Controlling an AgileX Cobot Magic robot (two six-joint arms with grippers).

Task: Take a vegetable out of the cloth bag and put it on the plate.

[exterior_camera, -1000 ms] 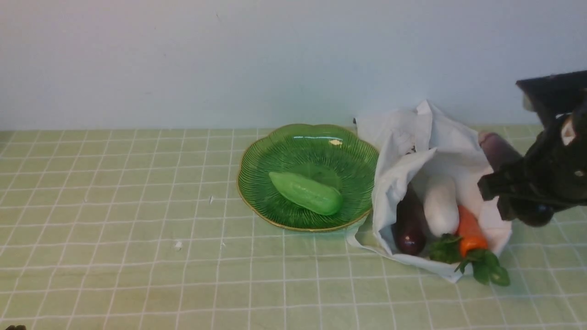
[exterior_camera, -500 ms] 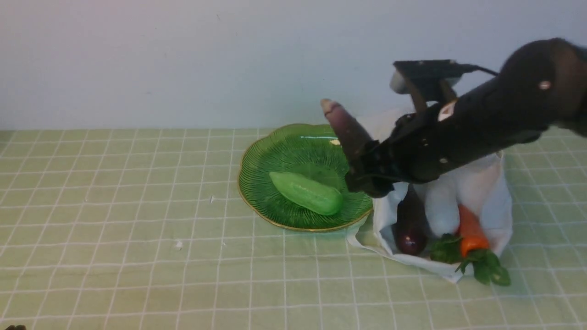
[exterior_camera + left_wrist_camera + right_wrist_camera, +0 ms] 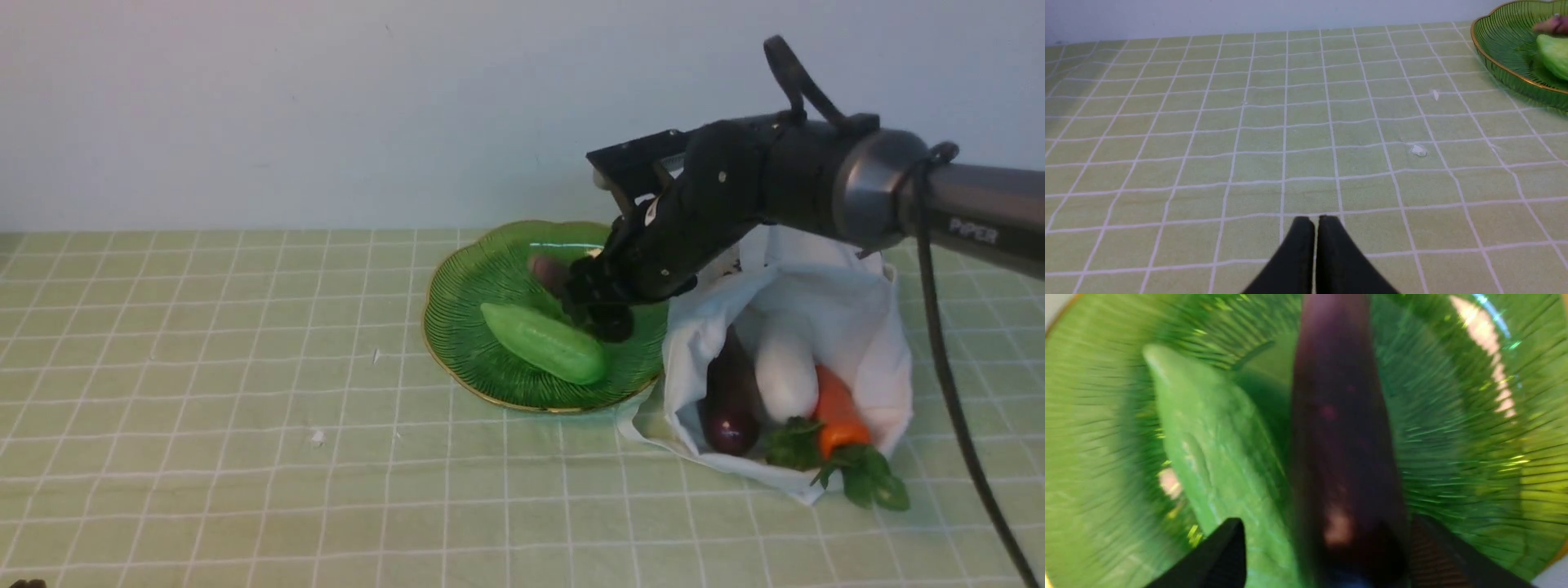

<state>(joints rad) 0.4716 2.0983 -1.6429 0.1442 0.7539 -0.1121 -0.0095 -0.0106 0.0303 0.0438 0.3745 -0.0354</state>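
Swung across from the cloth bag (image 3: 816, 278), the right gripper (image 3: 600, 314) parts its jaws around the eggplant (image 3: 1343, 416) low over the plate (image 3: 465, 327), where, once dropped, that eggplant may glance off the cucumber (image 3: 543, 343) and roll toward the rim.

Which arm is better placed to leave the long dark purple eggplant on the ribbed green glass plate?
Right: the right gripper sits over the plate, jaws parted around the eggplant. The left gripper hangs shut over the checked tablecloth, short of the plate.
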